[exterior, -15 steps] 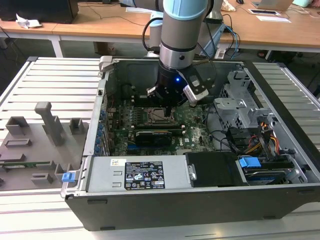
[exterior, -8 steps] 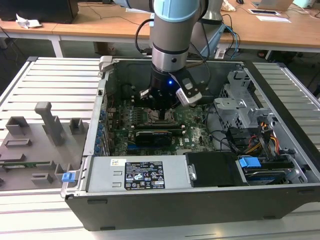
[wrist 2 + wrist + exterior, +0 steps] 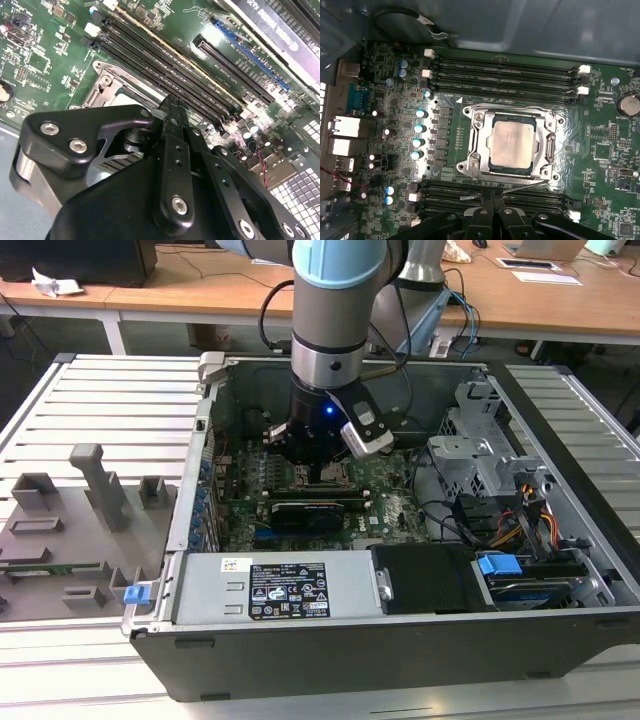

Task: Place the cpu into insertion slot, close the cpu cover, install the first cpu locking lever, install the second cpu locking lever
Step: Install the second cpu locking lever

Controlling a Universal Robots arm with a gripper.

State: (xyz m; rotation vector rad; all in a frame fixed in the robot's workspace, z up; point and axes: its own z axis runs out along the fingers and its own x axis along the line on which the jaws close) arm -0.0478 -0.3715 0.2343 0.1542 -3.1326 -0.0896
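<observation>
Chip (image 3: 512, 145) seated in socket (image 3: 492, 167), silver face up. Cover frame (image 3: 475, 145) lies closed around it, chip showing through the window. Claw (image 3: 493, 207) fingers pressed together, holding nothing, tips at 6 o'clock of the socket, over the memory slots (image 3: 460, 195). Arm (image 3: 335, 330) stands inside the computer case (image 3: 400, 660).

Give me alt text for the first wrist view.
The cpu sits in the insertion slot with the cpu cover lying closed around it, on a green motherboard between rows of memory slots. The black gripper hangs near the socket's edge.
</observation>
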